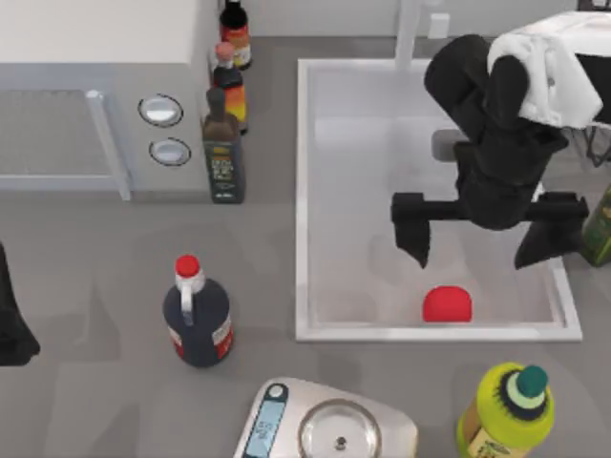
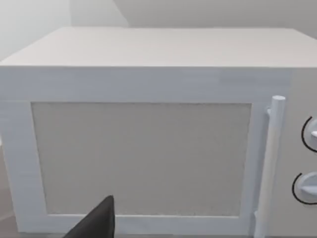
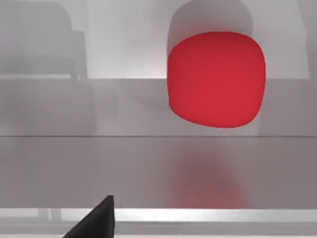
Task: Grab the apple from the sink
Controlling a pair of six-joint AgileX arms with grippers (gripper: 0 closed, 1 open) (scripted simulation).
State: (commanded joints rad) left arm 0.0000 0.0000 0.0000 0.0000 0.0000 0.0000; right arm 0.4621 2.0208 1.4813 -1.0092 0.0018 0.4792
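Top view: apple (image 1: 448, 305) in sink (image 1: 302, 191).

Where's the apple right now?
In the top view the apple lies on the sink floor against its near wall, right of centre, just below the open right gripper.

The right arm (image 1: 492, 124) is glossy black with rounded, bulky links. Its upper segment is white (almost cloth-like). The right gripper (image 1: 477, 250) has a flat black crossbar with two tapered black fingers.
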